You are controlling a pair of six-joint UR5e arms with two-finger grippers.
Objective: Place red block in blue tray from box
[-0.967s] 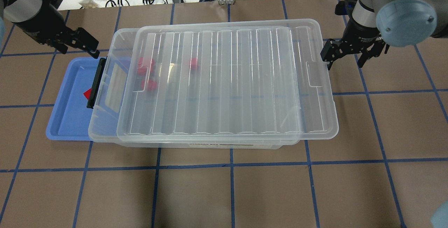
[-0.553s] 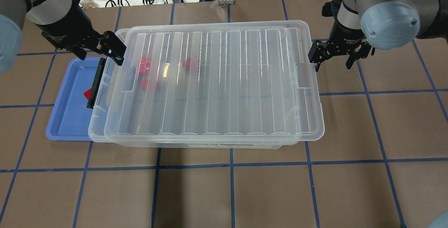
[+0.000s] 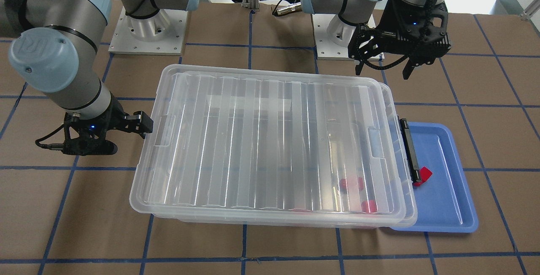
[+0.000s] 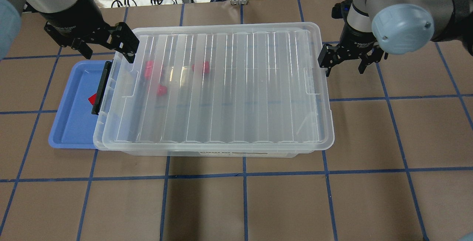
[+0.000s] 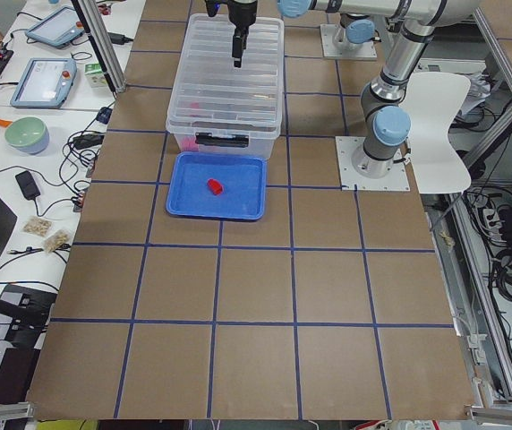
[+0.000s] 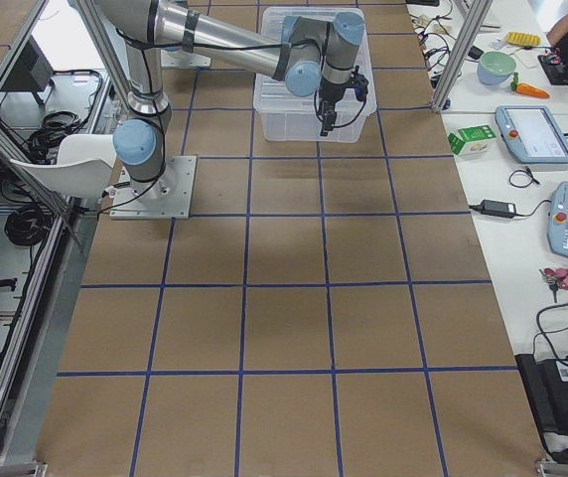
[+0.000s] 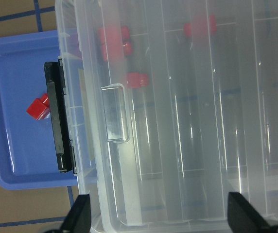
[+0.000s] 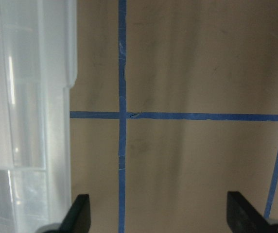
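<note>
The brown desk (image 4: 244,204) with its blue tape lines lies bare on the near side. Beyond it stands the clear box (image 4: 221,153), with its ribbed lid (image 4: 229,85) on top and a strip of the left rim showing past the lid. The box's left end, with the black clip (image 4: 100,89), hangs over the blue tray (image 4: 70,122). One red block (image 4: 91,99) lies in the tray, just beside the clip. Three other red blocks (image 4: 161,90) show through the lid in the box's far left part. Farther off, the left tool (image 4: 108,48) hangs spread wide over the box's far left corner, holding nothing. The right tool (image 4: 343,61), also wide and empty, hangs over the desk just right of the lid.
</note>
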